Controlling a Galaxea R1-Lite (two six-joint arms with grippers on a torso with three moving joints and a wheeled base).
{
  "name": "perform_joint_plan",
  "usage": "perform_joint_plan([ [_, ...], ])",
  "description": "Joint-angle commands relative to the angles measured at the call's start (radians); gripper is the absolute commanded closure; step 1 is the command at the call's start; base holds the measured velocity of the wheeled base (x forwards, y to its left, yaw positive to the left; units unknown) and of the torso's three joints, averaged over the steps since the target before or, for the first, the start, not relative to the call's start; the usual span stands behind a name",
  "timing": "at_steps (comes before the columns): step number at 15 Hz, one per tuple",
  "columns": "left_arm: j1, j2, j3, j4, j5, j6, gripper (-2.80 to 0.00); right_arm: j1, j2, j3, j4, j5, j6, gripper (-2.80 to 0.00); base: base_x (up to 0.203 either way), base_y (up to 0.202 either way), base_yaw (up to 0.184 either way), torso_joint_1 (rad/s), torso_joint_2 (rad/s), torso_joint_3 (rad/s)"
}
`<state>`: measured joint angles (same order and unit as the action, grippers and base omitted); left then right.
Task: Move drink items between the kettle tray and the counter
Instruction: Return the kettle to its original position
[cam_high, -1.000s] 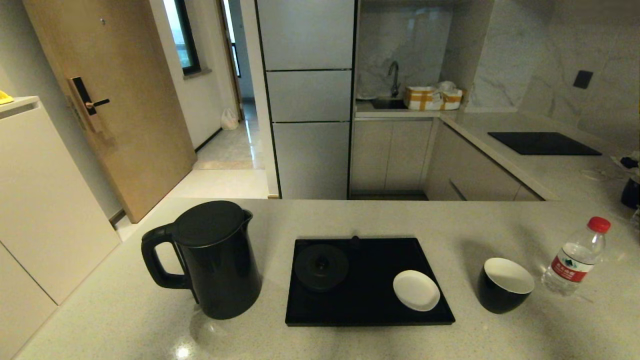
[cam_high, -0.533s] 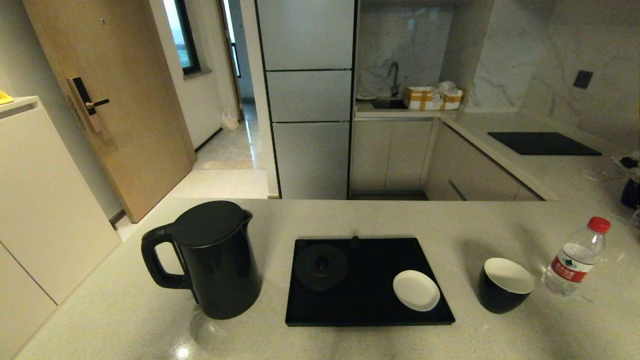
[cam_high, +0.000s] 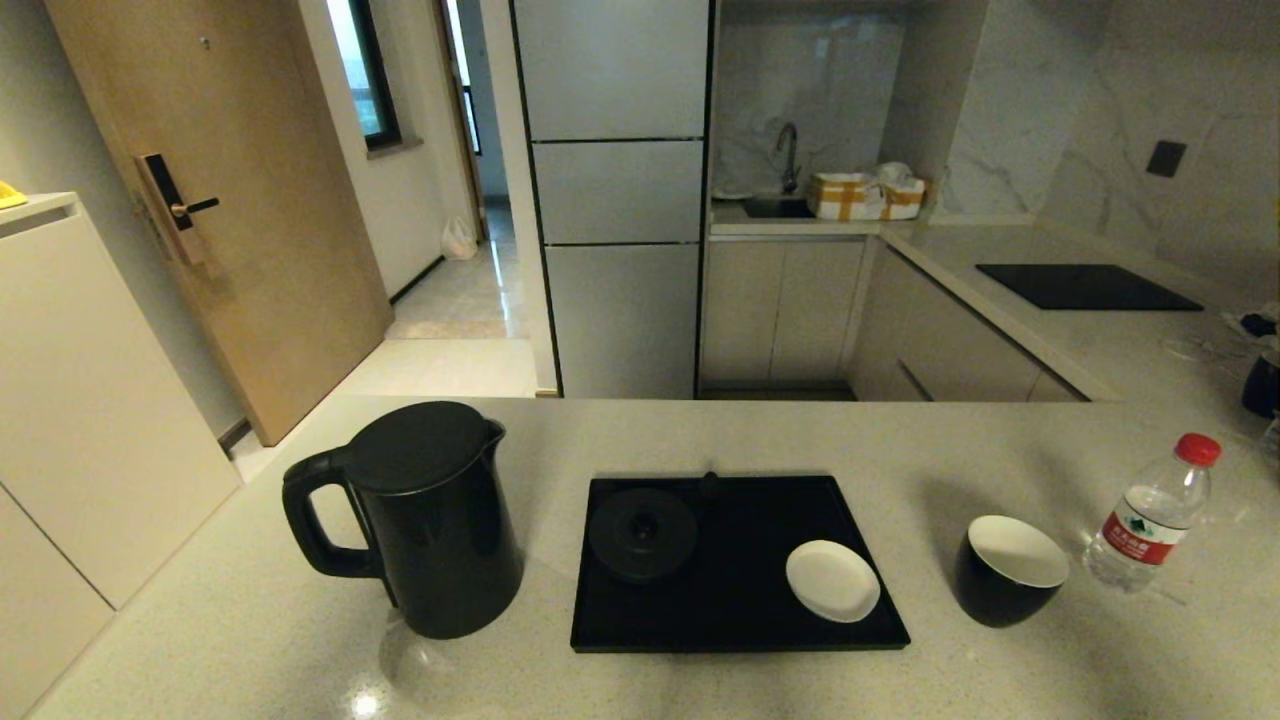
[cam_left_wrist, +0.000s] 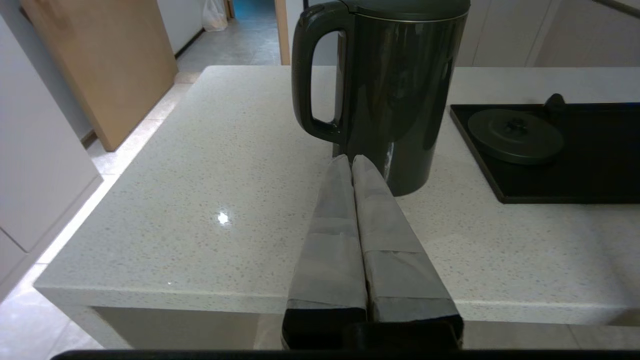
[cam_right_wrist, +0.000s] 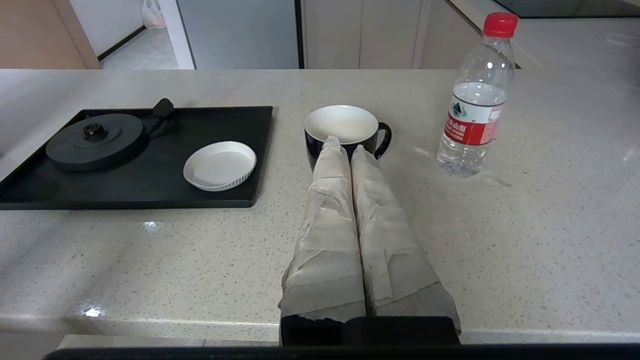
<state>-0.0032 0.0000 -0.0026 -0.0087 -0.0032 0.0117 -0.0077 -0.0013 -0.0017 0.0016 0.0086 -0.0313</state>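
Starting point, nothing gripped: left gripper (cam_left_wrist: 351, 161) fingers pressed together, near the counter's (cam_high: 250, 620) front edge, facing the kettle (cam_high: 425, 520); right gripper (cam_right_wrist: 345, 145) likewise, facing the cup (cam_high: 1008, 570); bottle (cam_high: 1148, 520) beside it; kettle tray (cam_high: 740, 630) between them holds the base (cam_high: 642, 533) and saucer (cam_high: 832, 580); you'd spread the fingers first; open counter ahead; bottle near the right edge.
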Motion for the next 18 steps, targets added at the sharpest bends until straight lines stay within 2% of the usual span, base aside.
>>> perform_joint_plan([
  [1, 0.000, 0.000, 0.000, 0.005, 0.002, 0.011, 0.00, 0.000, 0.000, 0.000, 0.000, 0.001, -0.001, 0.00, 0.000, 0.000, 0.000, 0.000, 0.00, 0.000],
  [9, 0.000, 0.002, -0.003, 0.013, 0.002, 0.016, 0.00, 0.000, 0.000, 0.000, 0.000, 0.001, -0.001, 0.00, 0.000, 0.000, 0.000, 0.000, 0.00, 0.000],
  [12, 0.000, 0.002, -0.027, 0.082, 0.011, 0.019, 0.00, 0.000, 0.000, 0.000, 0.000, 0.001, -0.001, 0.00, 0.000, 0.000, 0.000, 0.000, 0.00, 0.000],
  [14, 0.000, 0.002, -0.031, 0.087, 0.011, 0.019, 0.00, 0.000, 0.000, 0.000, 0.000, 0.001, -0.001, 0.00, 0.000, 0.000, 0.000, 0.000, 0.00, 0.000],
  [16, 0.001, 0.059, -0.116, 0.111, 0.017, -0.003, 0.00, 0.000, 0.000, 0.000, 0.000, 0.001, -0.001, 0.00, 0.000, 0.000, 0.000, 0.000, 0.00, 0.000],
  [18, 0.002, 0.196, -0.282, 0.160, 0.034, -0.045, 0.00, 0.000, 0.000, 0.000, 0.000, 0.001, -0.001, 0.00, 0.000, 0.000, 0.000, 0.000, 0.00, 0.000],
])
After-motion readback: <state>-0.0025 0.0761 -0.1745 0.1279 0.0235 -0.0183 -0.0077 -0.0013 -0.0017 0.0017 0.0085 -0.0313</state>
